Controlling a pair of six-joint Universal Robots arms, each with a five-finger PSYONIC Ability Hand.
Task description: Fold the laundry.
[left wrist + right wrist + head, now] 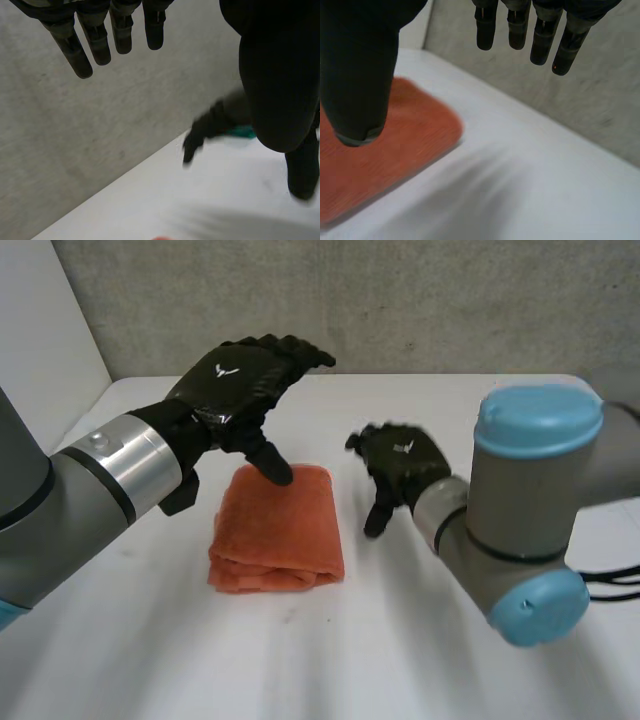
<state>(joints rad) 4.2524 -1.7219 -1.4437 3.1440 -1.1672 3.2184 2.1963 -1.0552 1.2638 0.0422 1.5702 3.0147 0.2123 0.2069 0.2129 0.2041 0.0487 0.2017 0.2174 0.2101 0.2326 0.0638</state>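
Orange terry cloth (280,535), folded into a compact, thick rectangle with its layered edges facing the robot, lay flat near the middle of the white worktop (400,660). A grey concrete wall (400,300) stood behind the worktop.

Left hand (235,380):
- It was positioned above the far edge of the cloth, with the back of the hand toward the head camera.
- The fingers were straight and reached to the right across the worktop.
- The thumb (272,465) pointed downward, with its tip over the far edge of the cloth. Whether the tip touched the fabric could not be determined.
- In the left wrist view, the fingers (100,40) extended straight, side by side, and the thumb (280,75) stood well apart from them. The hand was wide open and held nothing.

Right hand (405,462):
- It was positioned just beside the right edge of the cloth and was apart from it in the head view.
- The fingers were relaxed, and the thumb (377,518) pointed down toward the worktop.
- In the right wrist view, the fingers (540,35) were straight and the thumb (357,65) stood well apart from them. The hand was wide open and held nothing.
- In that view, a rounded corner of the cloth (380,155) lay on the thumb side of the hand, with bare worktop under the fingers.
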